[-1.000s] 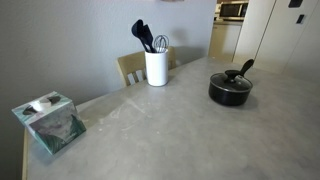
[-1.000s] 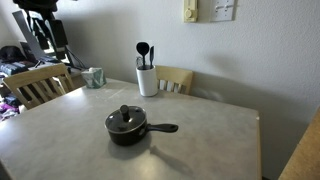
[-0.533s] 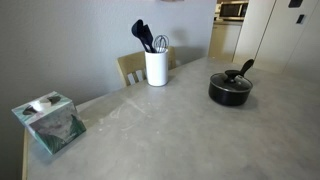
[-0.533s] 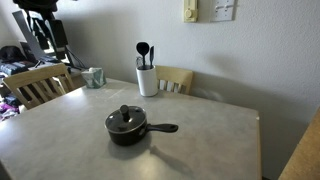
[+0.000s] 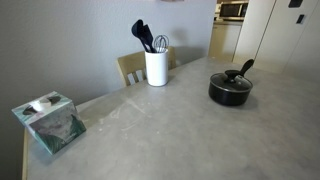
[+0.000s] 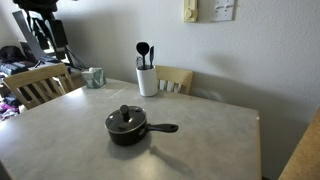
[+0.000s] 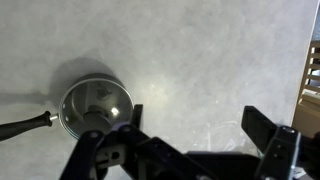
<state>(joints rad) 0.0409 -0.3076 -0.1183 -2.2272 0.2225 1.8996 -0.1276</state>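
In the wrist view my gripper (image 7: 200,122) is open and empty, high above the grey table (image 7: 200,50). A small black pot (image 7: 95,105) with a long black handle sits below and to the left of the fingers. The same pot stands with a lid on the table in both exterior views (image 5: 230,88) (image 6: 127,125). The arm and gripper do not show in exterior view 1, but the gripper shows at the top left of exterior view 2.
A white utensil holder (image 5: 156,67) (image 6: 147,80) with black utensils stands near the table's wall edge. A tissue box (image 5: 50,122) (image 6: 94,77) sits at a corner. Wooden chairs (image 6: 175,78) (image 6: 35,85) stand at the table's sides.
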